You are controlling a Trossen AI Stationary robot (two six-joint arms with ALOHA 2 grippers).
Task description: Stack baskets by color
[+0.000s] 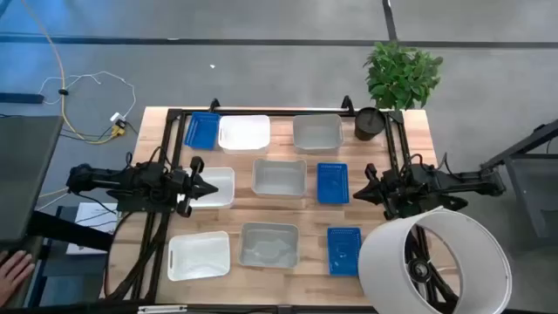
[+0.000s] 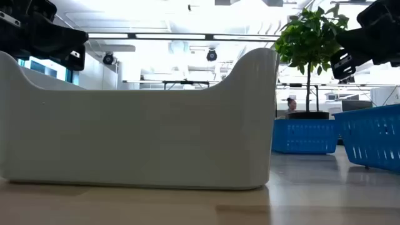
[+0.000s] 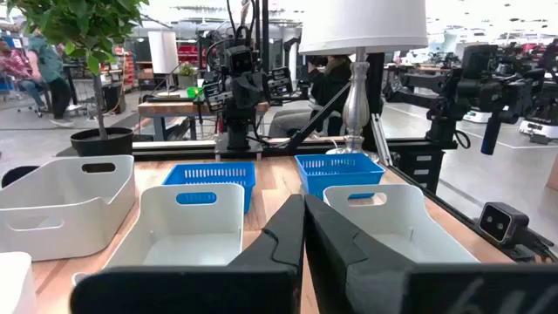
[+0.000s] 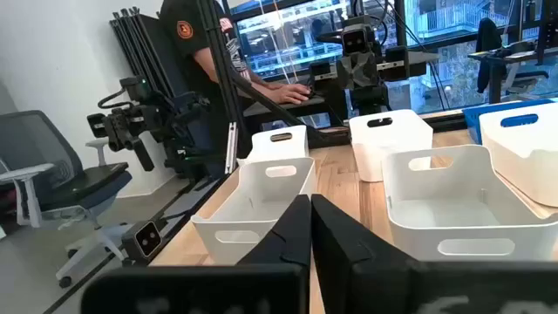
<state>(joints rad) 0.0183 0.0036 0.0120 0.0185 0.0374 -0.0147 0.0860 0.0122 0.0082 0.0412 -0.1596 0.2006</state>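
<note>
Nine baskets stand on the wooden table in three rows. The far row holds a blue basket [image 1: 202, 131], a white one [image 1: 244, 133] and a grey one [image 1: 317, 133]. In the middle row are a white basket [image 1: 220, 187], a grey one [image 1: 279, 177] and a blue one [image 1: 332, 183]. The near row has a white basket [image 1: 199, 255], a grey one [image 1: 268, 245] and a blue one [image 1: 343, 250]. My left gripper [image 1: 209, 189] [image 3: 303, 227] is shut above the middle white basket's left part. My right gripper [image 1: 356, 194] [image 4: 310, 228] is shut, just right of the middle blue basket.
A large white lampshade [image 1: 434, 262] covers the table's near right corner, close to my right arm. A black plant pot [image 1: 370, 123] with a green plant [image 1: 401, 74] stands at the far right corner. A black frame [image 1: 261, 112] runs along the far edge. People show beyond the table.
</note>
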